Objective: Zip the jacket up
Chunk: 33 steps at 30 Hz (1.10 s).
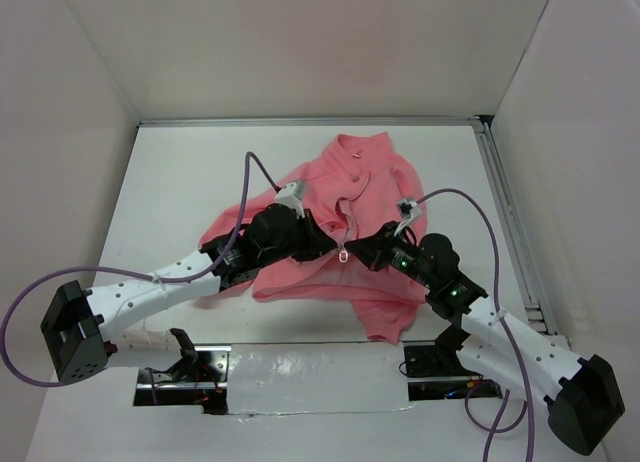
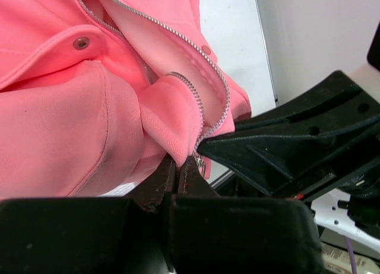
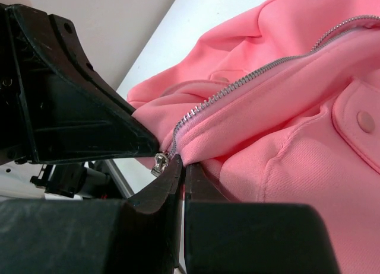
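Note:
The salmon-pink jacket lies rumpled in the middle of the white table, collar toward the back, its front open and zipper teeth showing. My left gripper is shut on the lower front edge of the jacket, pinching fabric beside the teeth between its fingertips. My right gripper faces it a few centimetres away and is shut on the other front edge of the jacket. The metal zipper slider hangs just left of its fingers. The slider's pull dangles between the two grippers.
White walls enclose the table on three sides. A metal rail runs along the right edge. Purple cables loop above both arms. A taped strip lies at the near edge between the arm bases.

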### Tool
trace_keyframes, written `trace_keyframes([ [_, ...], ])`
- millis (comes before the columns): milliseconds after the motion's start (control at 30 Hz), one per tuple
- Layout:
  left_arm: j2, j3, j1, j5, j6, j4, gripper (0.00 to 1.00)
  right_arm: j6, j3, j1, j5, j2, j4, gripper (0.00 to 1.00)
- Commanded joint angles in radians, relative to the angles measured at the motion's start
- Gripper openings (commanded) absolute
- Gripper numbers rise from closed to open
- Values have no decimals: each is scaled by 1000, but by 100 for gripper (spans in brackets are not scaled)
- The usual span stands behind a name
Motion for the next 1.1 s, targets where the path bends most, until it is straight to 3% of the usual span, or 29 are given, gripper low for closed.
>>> trace_keyframes([
  [0,-38,-3,-7,-37,-53,127,0,17,14,5,-50,4,121,0],
  [533,-59,-22,-9,-88,-82,143,0,18,-33,40,-46,-67,44,0],
  [1067,-44,-37,-19,-63,-94,132,0,73,-81,57,66,-68,214,0],
])
